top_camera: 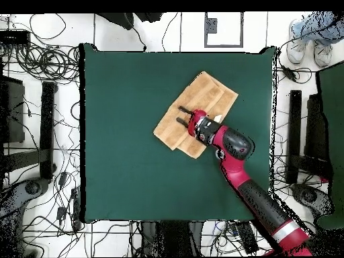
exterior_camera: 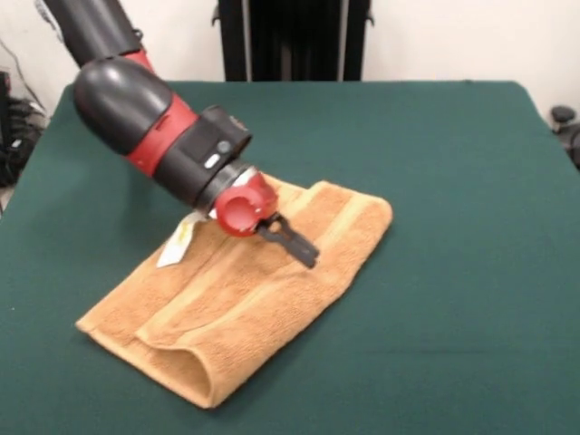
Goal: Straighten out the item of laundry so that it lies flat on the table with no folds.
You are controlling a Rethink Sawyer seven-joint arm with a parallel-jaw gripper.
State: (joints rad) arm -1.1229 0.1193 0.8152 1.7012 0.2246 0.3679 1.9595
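Observation:
The tan-orange towel (exterior_camera: 245,299) lies folded over on itself on the dark green table (exterior_camera: 453,181), slanting from near left to far right. A rolled fold opens at its near end, and its white care tag (exterior_camera: 177,243) sticks out at the left edge. The gripper (exterior_camera: 304,249) reaches down from the red and black arm over the towel's middle. In the overhead view the gripper (top_camera: 181,115) shows two black fingers spread apart above the towel (top_camera: 213,97), open and holding nothing. I cannot tell whether the fingertips touch the cloth.
The table (top_camera: 121,134) is far larger than the towel. Around it on the floor lie cables and black stands (top_camera: 48,121). A person's shoes (top_camera: 306,47) show at the overhead view's top right. The dark pedestal (exterior_camera: 294,41) stands at the far edge.

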